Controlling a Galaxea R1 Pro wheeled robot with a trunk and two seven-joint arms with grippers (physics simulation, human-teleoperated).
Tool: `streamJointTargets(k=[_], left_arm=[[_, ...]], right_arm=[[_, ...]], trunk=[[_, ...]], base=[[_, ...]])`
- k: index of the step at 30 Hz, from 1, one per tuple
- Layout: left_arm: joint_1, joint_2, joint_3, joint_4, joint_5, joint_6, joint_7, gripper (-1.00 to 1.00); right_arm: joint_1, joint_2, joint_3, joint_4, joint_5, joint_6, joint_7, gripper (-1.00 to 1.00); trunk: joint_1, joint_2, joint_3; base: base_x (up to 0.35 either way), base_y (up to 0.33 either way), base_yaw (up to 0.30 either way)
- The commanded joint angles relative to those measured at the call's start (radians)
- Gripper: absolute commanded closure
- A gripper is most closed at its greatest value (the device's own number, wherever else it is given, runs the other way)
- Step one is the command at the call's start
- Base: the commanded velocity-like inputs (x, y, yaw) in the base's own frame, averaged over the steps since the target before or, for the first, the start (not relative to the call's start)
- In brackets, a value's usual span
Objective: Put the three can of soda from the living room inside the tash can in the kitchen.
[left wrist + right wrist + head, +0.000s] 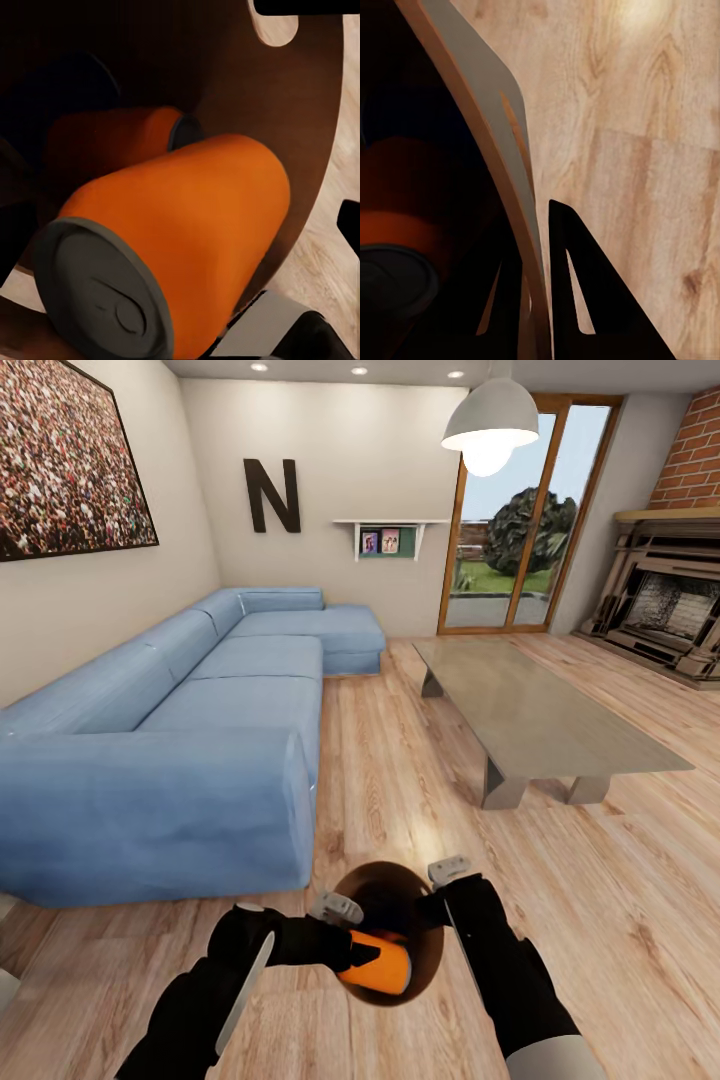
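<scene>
Orange can (378, 963) released by open L end effector (352, 952) into trash can (372, 888); R end effector (447, 888) pinches its rim

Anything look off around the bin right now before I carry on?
One oddity: the trash can is in the living room, gripped by its rim in the right gripper. The left gripper has released an orange can sideways at its mouth; another orange can lies inside.

Head looks down; wrists (close) share bin (300, 112).
</scene>
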Motion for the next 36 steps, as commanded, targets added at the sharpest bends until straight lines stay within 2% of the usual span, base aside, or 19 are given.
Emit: streamJointTargets(k=[1, 14, 18, 23, 25, 26, 27, 28, 29, 32, 35, 36], left_arm=[[0.0, 0.0, 0.001, 0.007, -0.027, -0.015, 0.006, -1.0], [0.0, -0.001, 0.001, 0.023, -0.027, -0.027, 0.02, -1.0], [0.0, 0.006, 0.004, 0.017, -0.021, -0.026, 0.022, -1.0], [0.001, 0.01, 0.009, -0.057, -0.015, -0.023, 0.003, -1.0], [0.002, 0.012, 0.01, -0.106, -0.014, -0.02, -0.031, -1.0], [0.003, 0.019, 0.011, -0.136, -0.016, -0.018, -0.073, -1.0], [0.004, 0.025, 0.012, -0.143, -0.016, -0.017, -0.084, -1.0], [0.004, 0.041, 0.013, -0.152, -0.017, -0.019, -0.1, -1.0], [0.004, 0.077, 0.014, -0.16, -0.016, -0.021, -0.115, -1.0], [0.004, 0.113, 0.015, -0.164, -0.014, -0.022, -0.134, -1.0], [0.005, 0.168, 0.019, -0.165, -0.013, -0.024, -0.203, -1.0], [0.007, 0.186, 0.034, -0.165, -0.013, -0.03, -0.232, -1.0]], right_arm=[[0.0, 0.0, 0.001, -0.073, -0.051, 0.004, 0.006, 1.0], [0.0, -0.001, 0.001, -0.068, -0.05, 0.004, 0.006, 1.0], [0.0, -0.001, 0.001, -0.068, -0.05, 0.004, 0.006, 1.0], [0.0, -0.002, 0.001, -0.068, -0.05, 0.004, 0.006, 1.0], [0.0, -0.003, 0.0, -0.068, -0.051, 0.004, 0.006, 1.0], [0.0, -0.004, 0.0, -0.068, -0.051, 0.004, 0.006, 1.0], [0.0, -0.004, 0.0, -0.068, -0.051, 0.004, 0.006, 1.0], [0.0, -0.005, -0.001, -0.068, -0.051, 0.004, 0.006, 1.0], [0.0, -0.007, -0.002, -0.067, -0.051, 0.004, 0.006, 1.0], [0.0, -0.008, -0.003, -0.064, -0.051, 0.004, 0.006, 1.0], [0.0, -0.009, -0.002, -0.052, -0.051, 0.004, 0.006, 1.0], [0.0, -0.009, -0.002, -0.049, -0.051, 0.004, 0.006, 1.0]], trunk=[[0.0, 0.0, 0.0], [0.0, 0.0, 0.0], [0.0, 0.0, 0.0], [0.0, 0.0, 0.0], [0.0, 0.0, 0.0], [0.0, 0.0, 0.0], [0.0, 0.0, 0.0], [0.0, 0.0, 0.0], [0.0, 0.0, 0.0], [0.0, 0.0, 0.0], [0.0, 0.0, 0.0], [0.0, 0.0, 0.0]], base=[[0.0, 0.0, 0.0], [0.0, 0.0, 0.0], [0.0, 0.0, 0.0], [0.0, 0.0, 0.0], [0.0, 0.0, 0.0], [0.0, 0.0, 0.0], [0.0, 0.0, 0.0], [0.0, 0.0, 0.0], [0.0, 0.0, 0.0], [0.0, 0.0, 0.0], [0.0, 0.0, 0.0], [0.0, 0.0, 0.0]])
